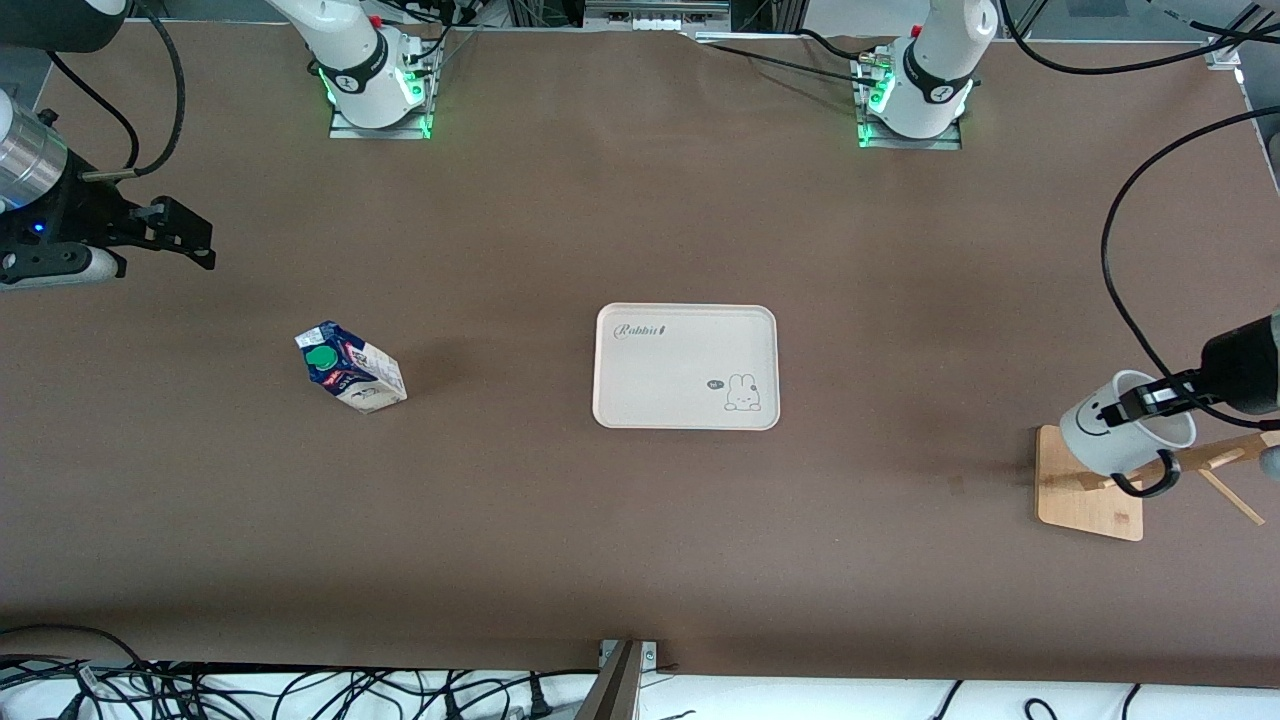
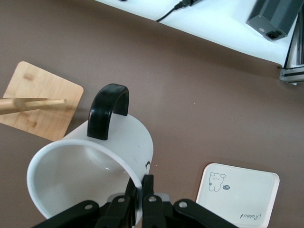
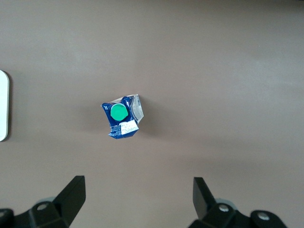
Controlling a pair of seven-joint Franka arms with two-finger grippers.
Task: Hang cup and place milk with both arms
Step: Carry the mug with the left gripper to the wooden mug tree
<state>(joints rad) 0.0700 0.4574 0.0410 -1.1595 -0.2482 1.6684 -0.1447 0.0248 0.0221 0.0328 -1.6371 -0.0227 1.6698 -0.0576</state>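
Observation:
The white cup (image 1: 1105, 440) with the smiley face is tilted in the air over the wooden rack's base (image 1: 1088, 490). My left gripper (image 1: 1128, 407) is shut on its rim, one finger inside and one outside (image 2: 141, 184). In the left wrist view the cup's black handle (image 2: 109, 110) is close to the tip of a rack peg (image 2: 38, 102) but apart from it. The milk (image 1: 350, 368) stands on the table toward the right arm's end, green cap up. My right gripper (image 1: 200, 240) is open and empty, high over the table, with the milk (image 3: 122, 117) in sight below it.
A white tray (image 1: 686, 366) with a rabbit print lies in the middle of the table; it also shows in the left wrist view (image 2: 240, 197). The rack's other pegs (image 1: 1228, 495) stick out toward the table's end. Cables hang along the near table edge.

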